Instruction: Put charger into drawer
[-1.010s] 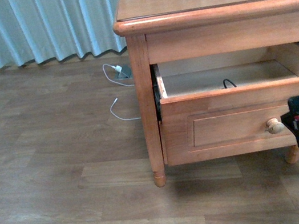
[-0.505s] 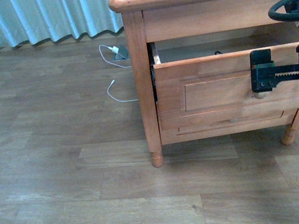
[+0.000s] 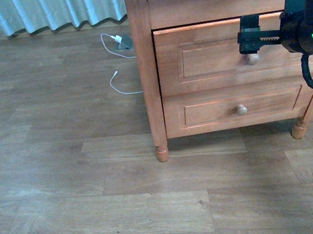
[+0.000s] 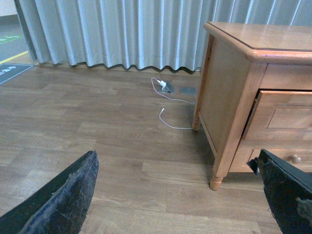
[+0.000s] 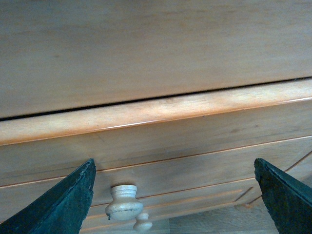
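Your right hand (image 3: 250, 40) sits at the front of the nightstand (image 3: 147, 64), just above the round knob (image 3: 252, 59) of the upper drawer (image 3: 206, 56). Its fingers (image 5: 58, 204) are spread wide and clamp nothing. The drawer is nearly flush with the nightstand frame, with only a thin dark gap above its top edge. You cannot see the charger anywhere. Your left hand (image 4: 180, 195) hangs off to the nightstand's side, fingers apart. A white-cabled charger (image 3: 122, 41) lies on the floor (image 3: 63, 170) beside the nightstand.
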Motion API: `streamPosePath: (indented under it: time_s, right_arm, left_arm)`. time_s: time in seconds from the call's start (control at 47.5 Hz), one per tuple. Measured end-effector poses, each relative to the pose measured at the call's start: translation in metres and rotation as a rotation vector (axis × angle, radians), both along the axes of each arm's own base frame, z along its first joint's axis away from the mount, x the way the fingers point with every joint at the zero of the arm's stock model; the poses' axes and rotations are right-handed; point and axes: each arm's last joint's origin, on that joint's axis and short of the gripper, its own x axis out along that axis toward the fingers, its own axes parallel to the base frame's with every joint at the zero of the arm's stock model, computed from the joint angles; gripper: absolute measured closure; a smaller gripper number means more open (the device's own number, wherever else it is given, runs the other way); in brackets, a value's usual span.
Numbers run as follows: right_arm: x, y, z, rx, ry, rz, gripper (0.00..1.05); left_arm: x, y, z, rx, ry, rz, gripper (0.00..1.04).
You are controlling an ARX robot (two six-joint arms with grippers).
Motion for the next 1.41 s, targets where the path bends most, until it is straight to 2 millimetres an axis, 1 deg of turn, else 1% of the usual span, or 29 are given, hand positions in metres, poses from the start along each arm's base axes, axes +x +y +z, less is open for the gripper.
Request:
streamPosePath:
  time_s: [0.063, 0.274, 0.463, 0.652, 0.715, 0.757, 0.842, 0.926, 1.031, 1.094, 1.136, 1.157, 1.199, 1.41]
  right_arm:
    - [0.007, 0.0, 0.0, 0.0, -0.013, -0.013, 0.08]
    - [0.016, 0.005, -0.011, -0.014, -0.023, -0.041, 0.08]
    - [0.021, 0.006, -0.013, -0.017, -0.037, -0.056, 0.08]
    - [0.021, 0.006, -0.013, -0.011, -0.034, -0.042, 0.08]
    - [0.017, 0.004, -0.012, 0.003, -0.032, -0.023, 0.08]
    - [0.012, 0.003, -0.008, 0.016, -0.033, 0.0, 0.08]
    - [-0.001, 0.001, 0.003, 0.031, -0.033, 0.037, 0.08]
    - [-0.017, -0.001, 0.017, 0.042, -0.033, 0.075, 0.08]
    - [-0.044, -0.002, 0.034, 0.047, -0.017, 0.137, 0.08]
    - [-0.068, -0.001, 0.045, 0.043, 0.014, 0.195, 0.08]
    - [-0.091, 0.0, 0.054, 0.032, 0.041, 0.241, 0.08]
    - [-0.099, 0.001, 0.057, 0.03, 0.049, 0.259, 0.08]
    - [-0.123, 0.001, 0.067, 0.019, 0.071, 0.296, 0.08]
    - [-0.202, -0.002, 0.1, 0.012, 0.058, 0.344, 0.08]
  left_arm:
    - [0.0, 0.0, 0.0, 0.0, 0.0, 0.0, 0.06]
    - [0.0, 0.0, 0.0, 0.0, 0.0, 0.0, 0.06]
    - [0.0, 0.0, 0.0, 0.0, 0.0, 0.0, 0.06]
    - [0.0, 0.0, 0.0, 0.0, 0.0, 0.0, 0.06]
    - [0.0, 0.0, 0.0, 0.0, 0.0, 0.0, 0.06]
    - [0.0, 0.0, 0.0, 0.0, 0.0, 0.0, 0.06]
    - [0.0, 0.0, 0.0, 0.0, 0.0, 0.0, 0.06]
    - [0.0, 0.0, 0.0, 0.0, -0.001, 0.0, 0.06]
    - [0.0, 0.0, 0.0, 0.0, -0.001, 0.0, 0.06]
    - [0.0, 0.0, 0.0, 0.0, -0.001, 0.0, 0.06]
    - [0.0, 0.0, 0.0, 0.0, -0.001, 0.0, 0.06]
    - [0.0, 0.0, 0.0, 0.0, -0.001, 0.0, 0.06]
    - [0.0, 0.0, 0.0, 0.0, -0.001, 0.0, 0.06]
    - [0.0, 0.0, 0.0, 0.0, -0.001, 0.0, 0.06]
